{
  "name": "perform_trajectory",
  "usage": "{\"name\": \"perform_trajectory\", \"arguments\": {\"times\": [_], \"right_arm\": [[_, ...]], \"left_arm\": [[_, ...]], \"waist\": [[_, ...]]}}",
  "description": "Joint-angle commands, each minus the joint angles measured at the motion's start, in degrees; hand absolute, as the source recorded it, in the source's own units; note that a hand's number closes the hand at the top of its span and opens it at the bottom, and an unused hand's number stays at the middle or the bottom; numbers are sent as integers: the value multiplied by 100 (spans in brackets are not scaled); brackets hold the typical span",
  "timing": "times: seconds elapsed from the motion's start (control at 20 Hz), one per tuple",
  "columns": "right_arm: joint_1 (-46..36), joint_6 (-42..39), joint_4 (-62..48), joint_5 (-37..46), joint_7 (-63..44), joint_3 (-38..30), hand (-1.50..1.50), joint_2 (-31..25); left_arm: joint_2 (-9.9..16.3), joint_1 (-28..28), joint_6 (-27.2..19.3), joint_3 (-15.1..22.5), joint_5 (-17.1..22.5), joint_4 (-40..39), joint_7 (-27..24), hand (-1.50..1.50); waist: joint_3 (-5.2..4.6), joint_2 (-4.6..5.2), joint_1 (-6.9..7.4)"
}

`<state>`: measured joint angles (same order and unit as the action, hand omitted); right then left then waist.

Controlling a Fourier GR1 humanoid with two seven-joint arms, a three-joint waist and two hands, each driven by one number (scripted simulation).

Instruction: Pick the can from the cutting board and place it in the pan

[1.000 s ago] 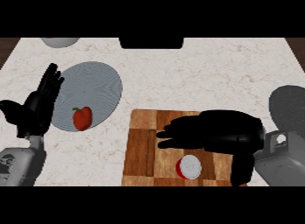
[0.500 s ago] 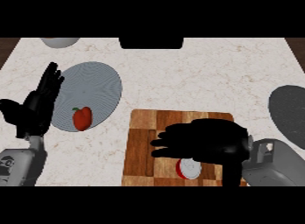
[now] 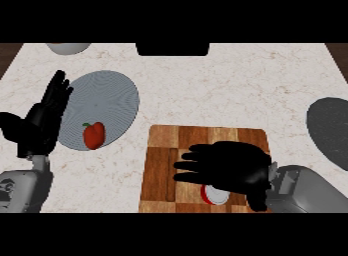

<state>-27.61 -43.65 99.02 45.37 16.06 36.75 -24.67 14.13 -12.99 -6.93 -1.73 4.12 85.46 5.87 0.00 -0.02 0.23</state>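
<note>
While the cutting board (image 3: pixel 206 165) lies at the desk's (image 3: pixel 229 85) near edge, you have bare marble between it and the dark pan (image 3: pixel 339 132) at the right rim. You see one can (image 3: pixel 215 196), one pan, one plate (image 3: pixel 103 107) holding one red pepper (image 3: pixel 93 135). Your right hand (image 3: pixel 229 167) hangs over the can, fingers spread flat, gripping nothing. Your left hand (image 3: pixel 40 122) rests open beside the plate.

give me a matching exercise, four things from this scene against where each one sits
Things:
1. can
2. red pepper
3. pan
4. left hand

Places:
A. on the grey plate
B. at the counter's right edge
C. on the cutting board, under the right hand
D. resting open at the left edge

Pairs: 1-C, 2-A, 3-B, 4-D
</note>
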Motion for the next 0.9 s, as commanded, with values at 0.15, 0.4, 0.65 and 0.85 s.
{"name": "perform_trajectory", "arguments": {"times": [0.15, 0.4, 0.65, 0.85], "right_arm": [[32, -248, -160, 440, 475, -59, -150, 43], [405, 86, -193, 1070, 98, 417, -150, 570], [204, 252, -927, 1446, 451, 456, -150, 590], [103, 320, -1289, 1688, 761, 305, -150, 693]], "left_arm": [[-67, -196, 126, -175, -104, -408, -266, 0], [-247, 185, 128, -61, -196, -92, -249, 0], [-153, -364, 113, -254, -205, -338, 63, 0], [-239, 10, 123, -192, -230, 214, 145, 0]], "waist": [[-1, 5, -24], [-1, 0, -17], [0, 7, -23], [1, 0, 4]]}}
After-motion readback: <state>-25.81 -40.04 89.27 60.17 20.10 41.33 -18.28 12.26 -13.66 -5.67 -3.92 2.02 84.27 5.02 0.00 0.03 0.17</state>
